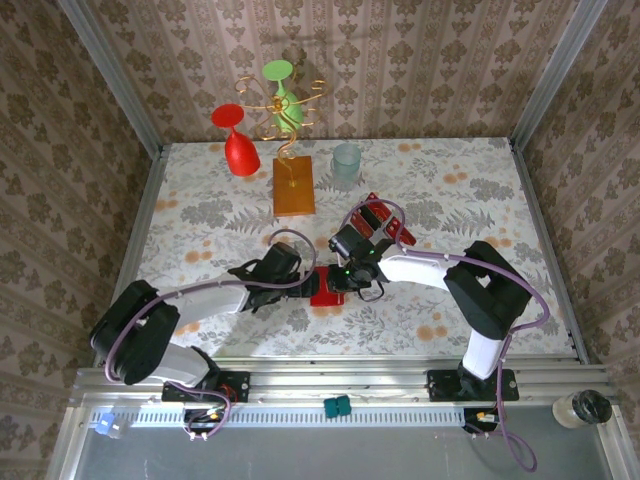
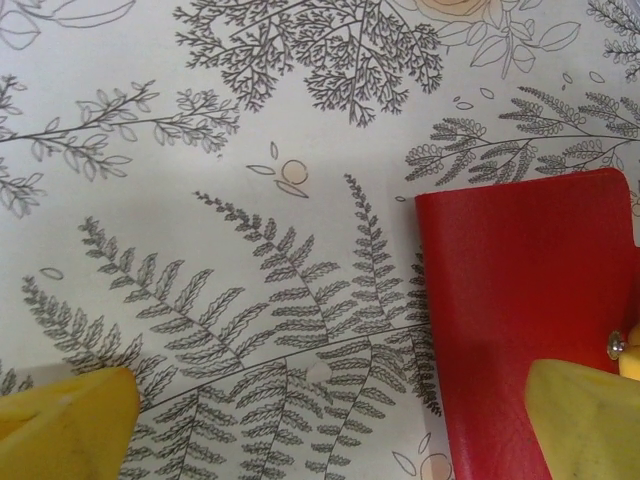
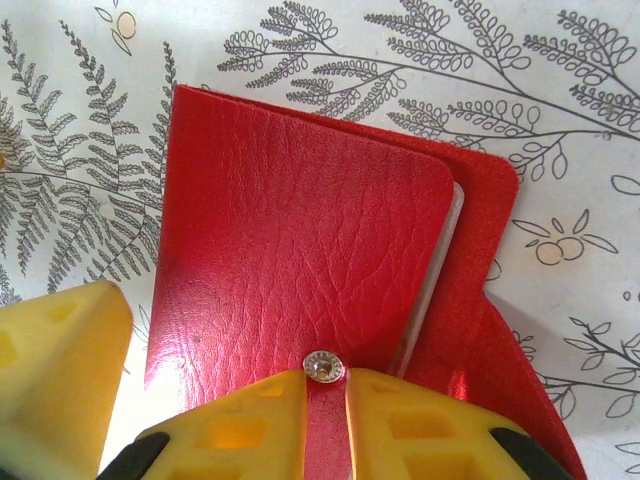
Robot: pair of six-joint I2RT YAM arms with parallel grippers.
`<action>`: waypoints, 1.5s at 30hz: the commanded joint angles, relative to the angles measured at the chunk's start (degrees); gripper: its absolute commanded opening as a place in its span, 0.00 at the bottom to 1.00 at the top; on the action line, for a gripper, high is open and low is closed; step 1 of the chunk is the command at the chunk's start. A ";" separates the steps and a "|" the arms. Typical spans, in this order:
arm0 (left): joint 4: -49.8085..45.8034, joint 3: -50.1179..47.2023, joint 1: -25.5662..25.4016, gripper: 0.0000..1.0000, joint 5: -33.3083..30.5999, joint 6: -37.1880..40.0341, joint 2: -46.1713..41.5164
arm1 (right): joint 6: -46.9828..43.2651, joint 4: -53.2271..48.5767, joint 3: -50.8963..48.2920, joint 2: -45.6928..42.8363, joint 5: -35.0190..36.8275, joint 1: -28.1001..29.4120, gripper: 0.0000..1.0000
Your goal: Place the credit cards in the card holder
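Booth walled in brown damask wallpaper (image 1: pixel 400 60). Tabletop under a pale fern-and-flower cloth (image 1: pixel 470 190). At the back, an orange wooden block (image 1: pixel 293 190) carries a gilt wire stand, with a red goblet (image 1: pixel 238 145) and a green goblet (image 1: pixel 283 95) upside down at it. A clear tumbler (image 1: pixel 346 163) is just beside. All of this is well apart from the work.

Card holder (image 3: pixel 290 240): red, glossy, flat on the cloth mid-table, between the two arm tips. Covers are folded over. A pale pocket edge (image 3: pixel 440 260) shows between them along one side.

Right gripper (image 3: pixel 325 390): fingers nearly together, pinching the holder's narrow closure tab (image 3: pixel 325 440) right at the snap stud (image 3: pixel 322 367). Judged: the grip is taken there because the tab is the one part that will peel the cover open.

Left gripper (image 2: pixel 330 390): spread full wide, holding nothing. One finger sits over the holder's edge, the other over bare cloth. Judged: it is placed to pin the holder while the cover is pulled.

Credit cards (image 1: pixel 385 222): a red stack beyond the right arm, apart from the holder, part-hidden by cable. No card can be seen in the pocket; loading not yet begun.
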 commanded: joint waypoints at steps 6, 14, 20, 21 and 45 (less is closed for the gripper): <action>1.82 1.75 -0.79 1.00 0.98 1.55 1.99 | 1.07 0.15 -1.52 -1.18 0.63 -0.16 0.20; -0.84 2.74 -1.42 1.00 -0.56 1.37 4.16 | 0.90 -0.81 -1.09 -2.70 0.29 -0.46 0.20; -5.02 4.42 -3.14 1.00 -4.35 1.72 5.27 | 0.92 -2.43 -2.03 -10.75 0.47 -3.75 0.20; -5.78 4.84 -3.61 1.00 -5.17 1.72 5.50 | 0.87 -2.78 -2.37 -12.17 0.62 -4.51 0.20; -10.84 7.95 -7.57 1.00 -11.42 1.22 8.42 | -3.67 -8.58 -0.21 -7.28 1.16 -5.38 0.31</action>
